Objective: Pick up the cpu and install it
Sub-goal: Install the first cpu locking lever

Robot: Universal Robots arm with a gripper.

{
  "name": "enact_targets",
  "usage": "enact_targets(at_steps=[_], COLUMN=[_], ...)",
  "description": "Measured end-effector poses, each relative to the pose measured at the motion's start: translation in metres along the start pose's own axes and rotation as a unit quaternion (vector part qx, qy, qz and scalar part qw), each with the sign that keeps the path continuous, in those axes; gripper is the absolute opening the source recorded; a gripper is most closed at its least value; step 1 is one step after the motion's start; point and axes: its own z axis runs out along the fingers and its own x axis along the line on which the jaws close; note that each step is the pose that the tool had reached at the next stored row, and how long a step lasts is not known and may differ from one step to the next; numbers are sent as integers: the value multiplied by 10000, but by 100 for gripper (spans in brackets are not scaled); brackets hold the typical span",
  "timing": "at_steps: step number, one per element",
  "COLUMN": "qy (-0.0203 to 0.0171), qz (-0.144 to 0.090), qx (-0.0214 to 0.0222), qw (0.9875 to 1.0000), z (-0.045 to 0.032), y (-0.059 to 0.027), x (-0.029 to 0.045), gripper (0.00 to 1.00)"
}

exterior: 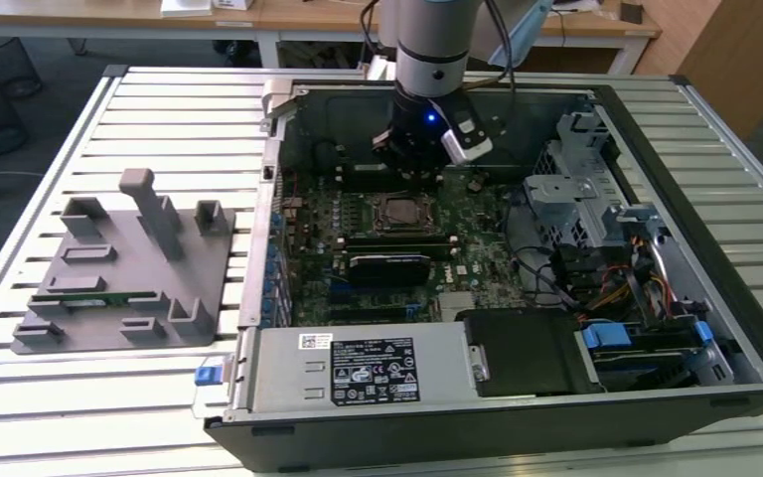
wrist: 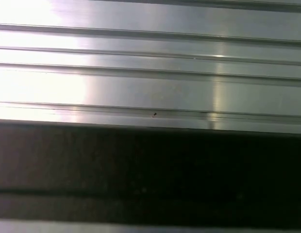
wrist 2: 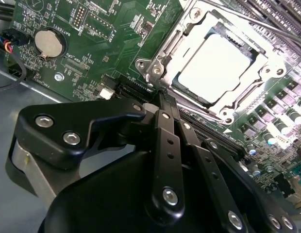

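Note:
The cpu (wrist 2: 214,65), a flat square chip with a shiny silver top, lies inside the metal-framed socket (wrist 2: 155,70) on the green motherboard (wrist 2: 97,43). In the exterior view the cpu (exterior: 397,211) sits mid-board inside the open computer case (exterior: 262,238). My gripper (exterior: 416,171) hangs low over the board, just beyond the socket's far side. In the second wrist view the black gripper (wrist 2: 158,97) has its fingers drawn together to a point at the socket's corner, with nothing seen between them.
A grey holder block (exterior: 130,268) on the slatted table carries a green memory stick (exterior: 90,295). Inside the case are a power supply (exterior: 355,368), a drive cage (exterior: 580,189), cables (exterior: 620,288) and a coin battery (wrist 2: 47,42). Aluminium slats (wrist: 150,73) show in the first wrist view.

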Motion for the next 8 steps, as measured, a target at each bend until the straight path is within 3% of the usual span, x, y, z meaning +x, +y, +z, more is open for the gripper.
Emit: enact_targets(at_steps=[8], qy=[22], qz=[-1], qx=[110], qw=[9999], z=[49], y=[-13], x=[-6], gripper=[11])
